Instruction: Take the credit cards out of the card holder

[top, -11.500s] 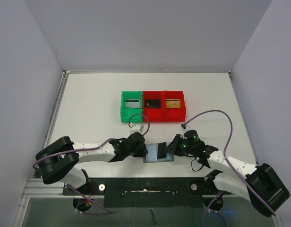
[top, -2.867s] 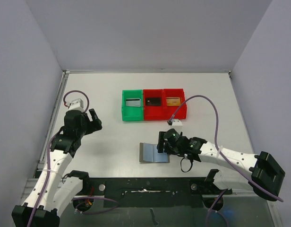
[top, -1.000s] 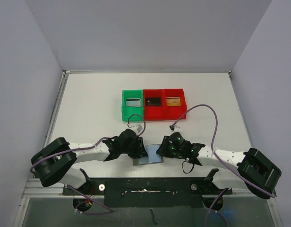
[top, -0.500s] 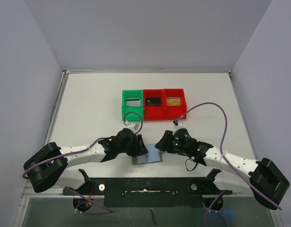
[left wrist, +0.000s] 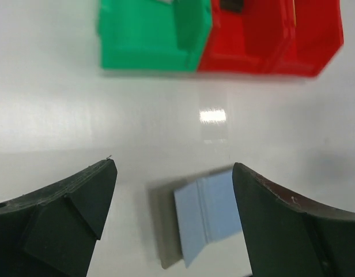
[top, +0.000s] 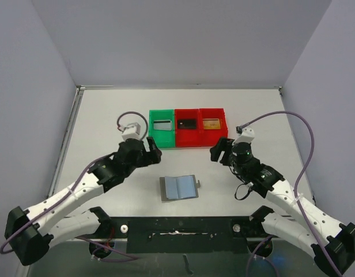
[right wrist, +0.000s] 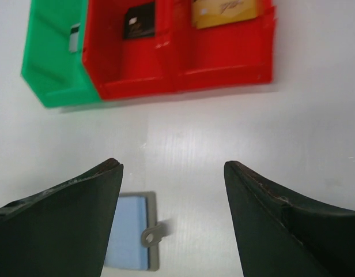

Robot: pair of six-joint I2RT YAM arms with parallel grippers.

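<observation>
Both arms have drawn back from the card holder (top: 179, 187): a moment ago the claws sat pressed at its two ends, and now they hang above the bench (top: 108, 115), well apart from it, on either side. The left claw (left wrist: 174, 169) is spread wide with nothing between its jaws. The right claw (right wrist: 173, 167) is likewise parted and empty.

One card holder lies alone near the front of the bench, between the two arms. It is unfolded flat with its bluish-grey pockets facing up and its small tab (top: 197, 183) sticking out on the right edge. No card shows in those pockets, which probably explains why both claws have let go.

Three bins stand in a touching row behind it: one green bin (top: 162, 134) and two red. Each holds one card, making three in all. The silvery card (top: 161, 124) is in the green bin, the black card (top: 187, 123) in the middle red bin (top: 187, 137) and a gold card (top: 210, 124) in the right red bin (top: 214, 137). One card per bin looks like deliberate sorting, so the task appears essentially finished.
</observation>
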